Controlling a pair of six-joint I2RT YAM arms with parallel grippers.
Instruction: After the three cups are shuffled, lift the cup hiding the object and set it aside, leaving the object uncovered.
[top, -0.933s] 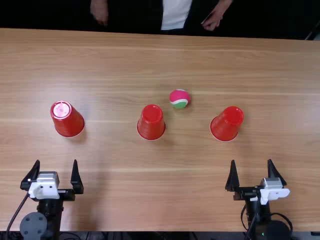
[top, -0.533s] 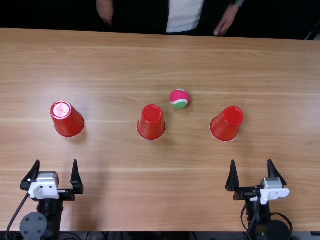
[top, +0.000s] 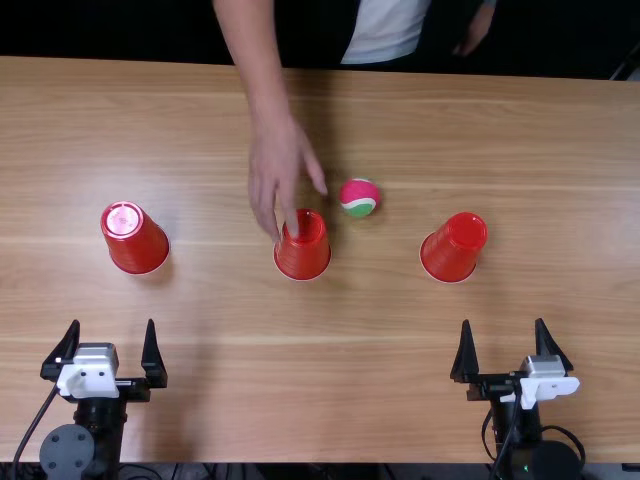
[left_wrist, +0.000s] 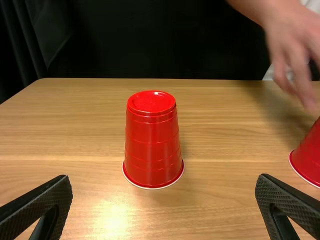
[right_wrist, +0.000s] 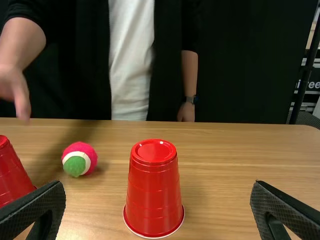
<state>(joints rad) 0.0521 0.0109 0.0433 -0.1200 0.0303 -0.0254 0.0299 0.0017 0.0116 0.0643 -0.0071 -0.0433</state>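
Three red cups stand upside down in a row: the left cup (top: 133, 240) (left_wrist: 152, 141), the middle cup (top: 303, 246) (left_wrist: 307, 160) (right_wrist: 10, 170) and the right cup (top: 455, 247) (right_wrist: 153, 189). A pink and green ball (top: 358, 197) (right_wrist: 79, 159) lies uncovered just behind and right of the middle cup. A person's hand (top: 280, 170) (left_wrist: 292, 45) (right_wrist: 15, 92) reaches from across the table, its fingers on the top of the middle cup. My left gripper (top: 108, 352) (left_wrist: 160, 220) stands open near the front edge before the left cup. My right gripper (top: 507, 350) (right_wrist: 160, 220) stands open before the right cup.
A person in dark clothes with a white shirt (top: 385, 30) stands at the far edge of the wooden table (top: 320, 110). Bare table lies between the cups and both grippers.
The person's hand has come forward from the table's far edge down to the middle cup. Cups, ball and both arms have not moved.
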